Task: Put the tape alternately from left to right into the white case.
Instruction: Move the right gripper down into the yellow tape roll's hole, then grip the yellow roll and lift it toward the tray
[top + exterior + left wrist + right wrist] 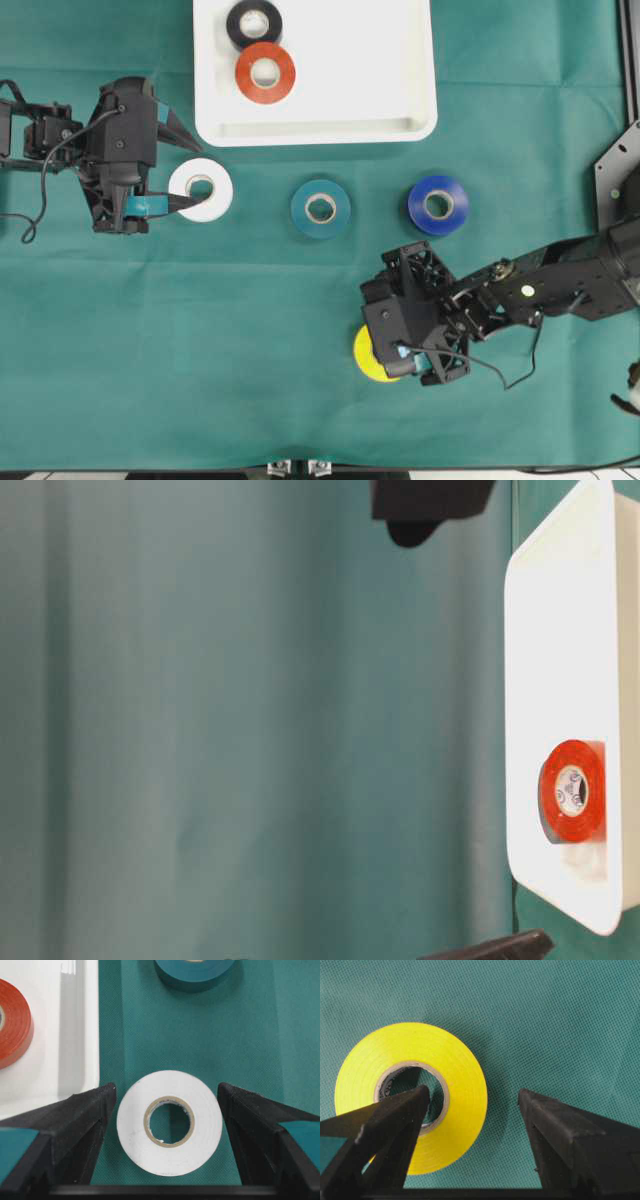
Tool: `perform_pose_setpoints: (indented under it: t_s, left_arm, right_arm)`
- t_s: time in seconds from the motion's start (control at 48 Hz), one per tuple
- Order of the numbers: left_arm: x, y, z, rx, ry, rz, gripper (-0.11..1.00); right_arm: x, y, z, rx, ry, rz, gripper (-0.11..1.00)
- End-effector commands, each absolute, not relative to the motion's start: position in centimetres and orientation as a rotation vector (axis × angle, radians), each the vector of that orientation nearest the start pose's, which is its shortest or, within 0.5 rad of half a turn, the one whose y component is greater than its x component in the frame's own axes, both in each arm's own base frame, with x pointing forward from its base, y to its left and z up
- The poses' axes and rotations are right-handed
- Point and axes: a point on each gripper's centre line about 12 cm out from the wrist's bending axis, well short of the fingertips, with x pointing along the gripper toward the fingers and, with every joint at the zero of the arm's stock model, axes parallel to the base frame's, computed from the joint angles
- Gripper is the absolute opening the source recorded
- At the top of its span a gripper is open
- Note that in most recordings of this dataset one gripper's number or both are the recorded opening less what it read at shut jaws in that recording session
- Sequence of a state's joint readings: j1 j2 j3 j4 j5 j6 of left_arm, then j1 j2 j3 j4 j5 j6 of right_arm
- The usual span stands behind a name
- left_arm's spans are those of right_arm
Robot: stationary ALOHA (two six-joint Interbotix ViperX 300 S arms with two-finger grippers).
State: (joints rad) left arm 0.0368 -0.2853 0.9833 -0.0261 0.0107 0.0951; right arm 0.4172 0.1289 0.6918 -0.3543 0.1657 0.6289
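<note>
The case beyond the open left pincer held black and red rolls; the right pincer gaped over yellow.

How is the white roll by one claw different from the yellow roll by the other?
The white roll lies centred between the left gripper's open fingers, near the white tray. The yellow roll lies far from the tray, off-centre under the right gripper: one finger overlaps its hole, the other stands beside it. Both lie flat on the green cloth, ungripped, with pale cardboard cores.
</note>
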Motion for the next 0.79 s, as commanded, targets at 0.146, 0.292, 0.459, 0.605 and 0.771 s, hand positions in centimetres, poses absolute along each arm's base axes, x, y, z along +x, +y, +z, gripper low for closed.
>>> perform_pose_setpoints:
  t_s: [0.146, 0.292, 0.459, 0.605, 0.771]
  left_arm:
    - [29.1, 1.0, 16.3, 0.053, 0.699, 0.009, 0.88]
    - [29.1, 0.9, 16.3, 0.052, 0.700, 0.008, 0.88]
    - [29.0, 1.0, 16.2, 0.053, 0.702, 0.009, 0.88]
    - [29.0, 0.9, 16.2, 0.052, 0.703, 0.008, 0.88]
    - [28.9, 1.0, 16.1, 0.053, 0.705, 0.009, 0.88]
  right_arm:
    - [34.7, 14.4, 10.9, 0.037, 0.955, 0.197, 0.82]
    - [34.9, 14.4, 11.1, 0.034, 0.948, 0.199, 0.68]
    - [35.3, 14.6, 11.6, 0.035, 0.933, 0.203, 0.26]
    - [35.3, 14.6, 12.0, 0.038, 0.923, 0.205, 0.26]
    - [35.3, 14.6, 12.4, 0.041, 0.914, 0.207, 0.26]
